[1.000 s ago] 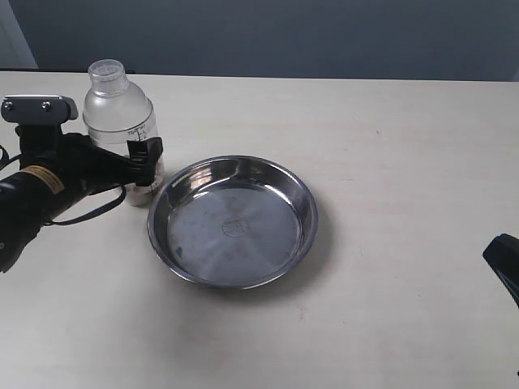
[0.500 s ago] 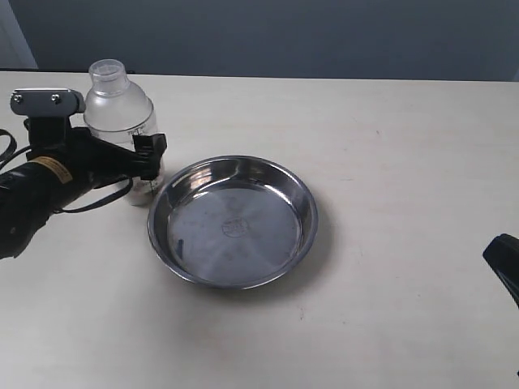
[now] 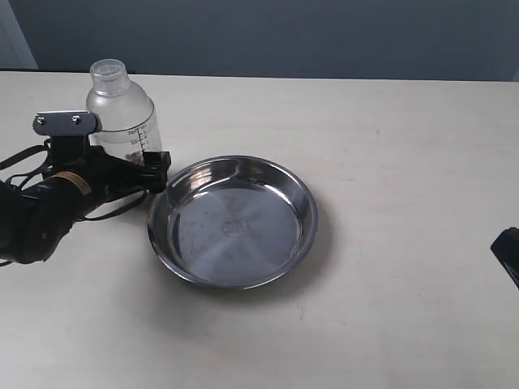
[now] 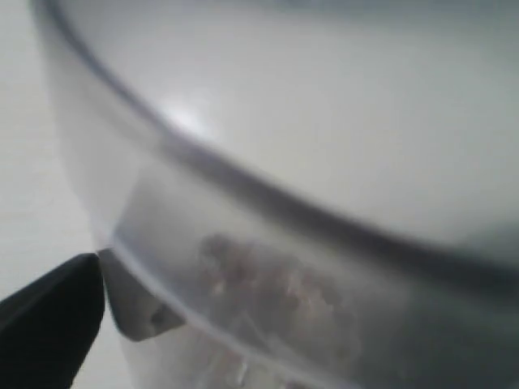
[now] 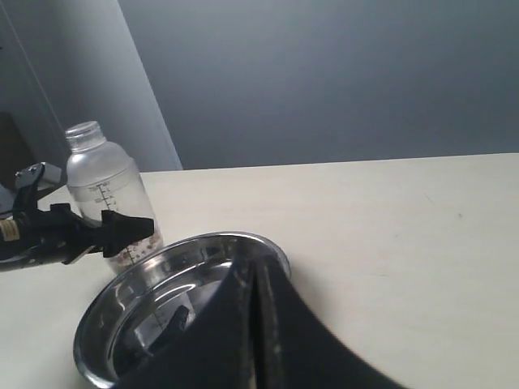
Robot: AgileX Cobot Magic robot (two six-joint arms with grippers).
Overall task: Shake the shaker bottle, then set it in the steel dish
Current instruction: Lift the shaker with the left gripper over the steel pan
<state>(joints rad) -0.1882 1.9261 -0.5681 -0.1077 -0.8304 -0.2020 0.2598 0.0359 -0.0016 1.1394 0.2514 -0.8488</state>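
Lower now, my left hand (image 3: 146,164) straddles the translucent frosted plastic shaker bottle (image 3: 120,113) near its base; whether it's clamped, I cannot tell.

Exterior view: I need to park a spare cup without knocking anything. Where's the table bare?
Bare: the table stretch between the steel dish and the right gripper, plus the strip between the dish and the view's bottom edge. Crowded: the left, where the left gripper sits at the shaker bottle beside the dish rim.
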